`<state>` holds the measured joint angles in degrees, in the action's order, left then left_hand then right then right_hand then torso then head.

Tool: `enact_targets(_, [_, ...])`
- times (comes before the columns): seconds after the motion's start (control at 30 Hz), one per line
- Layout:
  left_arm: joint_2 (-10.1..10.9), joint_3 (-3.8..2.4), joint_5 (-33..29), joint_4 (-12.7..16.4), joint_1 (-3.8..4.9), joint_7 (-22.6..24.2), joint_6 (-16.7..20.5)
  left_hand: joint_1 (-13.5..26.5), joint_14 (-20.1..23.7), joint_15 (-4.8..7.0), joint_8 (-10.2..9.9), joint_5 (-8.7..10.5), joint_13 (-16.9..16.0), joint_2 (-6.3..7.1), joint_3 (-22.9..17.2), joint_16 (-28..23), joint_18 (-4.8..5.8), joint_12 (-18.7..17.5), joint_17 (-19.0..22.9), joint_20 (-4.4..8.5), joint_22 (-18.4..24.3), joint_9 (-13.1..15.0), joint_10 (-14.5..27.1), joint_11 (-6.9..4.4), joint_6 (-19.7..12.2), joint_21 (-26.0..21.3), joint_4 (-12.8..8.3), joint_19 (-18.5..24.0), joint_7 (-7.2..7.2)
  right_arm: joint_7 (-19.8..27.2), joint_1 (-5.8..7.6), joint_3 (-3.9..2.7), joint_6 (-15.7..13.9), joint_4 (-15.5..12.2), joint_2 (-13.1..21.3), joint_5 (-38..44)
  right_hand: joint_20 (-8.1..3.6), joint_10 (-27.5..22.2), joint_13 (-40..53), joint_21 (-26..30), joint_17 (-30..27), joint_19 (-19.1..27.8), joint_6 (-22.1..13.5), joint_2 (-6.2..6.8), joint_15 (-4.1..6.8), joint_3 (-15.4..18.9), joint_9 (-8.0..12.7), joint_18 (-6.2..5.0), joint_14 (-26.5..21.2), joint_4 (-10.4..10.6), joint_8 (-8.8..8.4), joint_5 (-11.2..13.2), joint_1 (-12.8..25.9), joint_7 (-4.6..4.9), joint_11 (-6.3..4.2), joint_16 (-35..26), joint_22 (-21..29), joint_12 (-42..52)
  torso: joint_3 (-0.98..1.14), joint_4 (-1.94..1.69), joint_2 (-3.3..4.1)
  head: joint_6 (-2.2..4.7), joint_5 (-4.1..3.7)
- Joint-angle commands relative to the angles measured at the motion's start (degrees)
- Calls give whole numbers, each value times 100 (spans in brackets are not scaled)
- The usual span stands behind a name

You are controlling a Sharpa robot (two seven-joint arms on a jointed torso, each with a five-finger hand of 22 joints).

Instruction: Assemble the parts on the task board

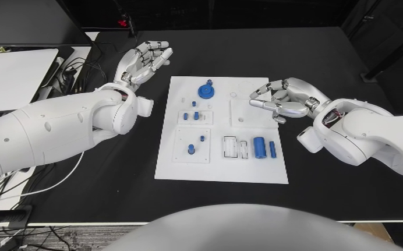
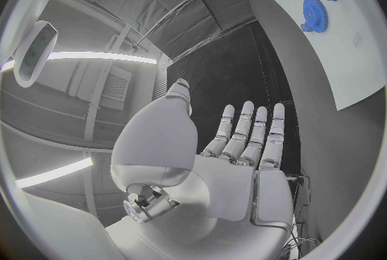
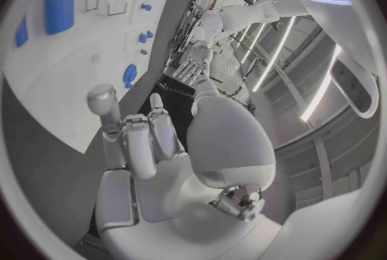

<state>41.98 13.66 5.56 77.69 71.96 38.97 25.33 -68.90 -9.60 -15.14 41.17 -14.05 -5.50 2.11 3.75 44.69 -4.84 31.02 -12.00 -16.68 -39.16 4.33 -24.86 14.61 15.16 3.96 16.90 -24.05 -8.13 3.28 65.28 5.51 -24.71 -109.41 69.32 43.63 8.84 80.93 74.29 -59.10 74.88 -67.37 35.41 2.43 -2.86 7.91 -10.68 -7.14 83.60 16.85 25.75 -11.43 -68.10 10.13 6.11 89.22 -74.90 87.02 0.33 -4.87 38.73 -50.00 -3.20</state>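
the task board (image 1: pixel 220 166) lies flat at the centre of the black bench (image 1: pixel 319 53). a blue gear (image 1: pixel 207 91) sits near its far edge; small blue pegs (image 1: pixel 190 115) stand mid-board, a blue cylinder (image 1: pixel 260 145) rests in a tray near the right side. left hand (image 1: pixel 142 62) hovers off the board's far-left corner, fingers spread, holding nothing. right hand (image 1: pixel 281 101) overhangs the board's right edge, fingers curled inward, nothing gripped. cables (image 1: pixel 71 67) lie at the bench's left.

Task board (image 2: pixel 347 34) cut by circle's rim
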Motion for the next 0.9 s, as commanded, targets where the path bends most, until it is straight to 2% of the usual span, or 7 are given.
enact_targets(0.03, [-20, -6, -4, -4, 9, 515, -22, 10, 36, 15, 29, -34, 8, 5, 0, 29, -14, 44, 14, 5, -2, -7, 45, 14, -48, 26, 0, -36, -883, -794, 6, 4, -17, -76, 124, 613, 38, 907, 1571, -599, 1512, -398, -90, -69, -36, 35, -104, 123, 640, 15, 452, -59, 18, 9, 27, 78, -724, 298, -1, -7, 9, 0, -202])
enact_targets(0.17, [-33, -6, -4, -3, 9, 512, -22, 10, 36, 15, 30, -35, 9, 4, -1, 29, -14, 45, 14, 5, -2, -7, 45, 14, -48, 26, 0, -36, -883, -1283, 1, 60, -24, -171, 296, 1023, 64, 907, 1571, -2011, 1512, -1456, 118, -73, -28, 38, -273, 425, 640, 1, 1066, -443, 16, 27, 10, 78, -1129, 298, 2, -17, 17, 0, -403])
enact_targets(0.3, [-21, -6, -4, -7, 8, 504, -17, 9, 36, 16, 36, -35, 13, -17, -6, 40, -15, 59, 26, 5, 2, -9, 49, 14, -50, 27, -1, -36, -883, -1751, -4, 134, 80, -224, 390, 1519, -10, 907, 1571, -3090, 1512, -2263, 257, -181, 37, 27, -407, 714, 640, -25, 1494, -610, -47, -66, -51, 78, -1510, 298, -12, 35, 6, 0, -389])
enact_targets(0.4, [-1, -6, -4, 1, 6, 503, -11, 9, 36, 16, 36, -35, 13, -17, -6, 40, -15, 59, 26, 5, 2, -9, 49, 14, -50, 27, -1, -36, -883, -2060, -14, 160, 144, -266, 435, 1758, -38, 907, 1571, -3090, 1512, -2263, 189, -190, 64, 69, -437, 714, 640, -15, 1585, -629, -4, -71, -68, 78, -1510, 298, -14, 45, 11, 0, -439])
enact_targets(0.5, [15, -6, -4, 12, 5, 503, -7, 9, 36, 16, 36, -35, 13, -17, -6, 40, -15, 59, 26, 5, 2, -9, 49, 14, -50, 27, -1, -36, -883, -2458, -43, 178, 212, -378, 490, 2040, -60, 907, 1571, -3090, 1512, -2263, 83, -176, 80, 115, -453, 714, 640, -6, 1634, -562, 114, -53, -43, 78, -1510, 298, -15, 33, 14, 0, -567])
enact_targets(0.6, [32, -6, -4, 21, 5, 503, -4, 5, 37, 16, 41, -34, 18, -37, -12, 50, -15, 71, 37, 5, 3, -12, 53, 13, -51, 28, -3, -37, -883, -2938, -68, 188, 281, -519, 512, 2371, -72, 907, 1571, -3090, 1512, -2263, 75, -205, 97, 121, -473, 714, 640, -5, 1698, -505, 179, -51, -36, 78, -1510, 298, -21, 47, 12, 0, -690])
enact_targets(0.9, [79, -6, -4, 42, 4, 499, -2, 5, 37, 16, 41, -34, 18, -37, -12, 50, -15, 71, 37, 5, 3, -12, 53, 13, -51, 28, -3, -37, -883, -3730, -123, 198, 457, -736, 463, 2925, -102, 907, 1571, -3090, 1512, -2263, 146, -225, 131, 108, -496, 714, 640, -6, 1807, -435, 268, -81, -60, 78, -1510, 298, -58, 88, 9, 0, -830])
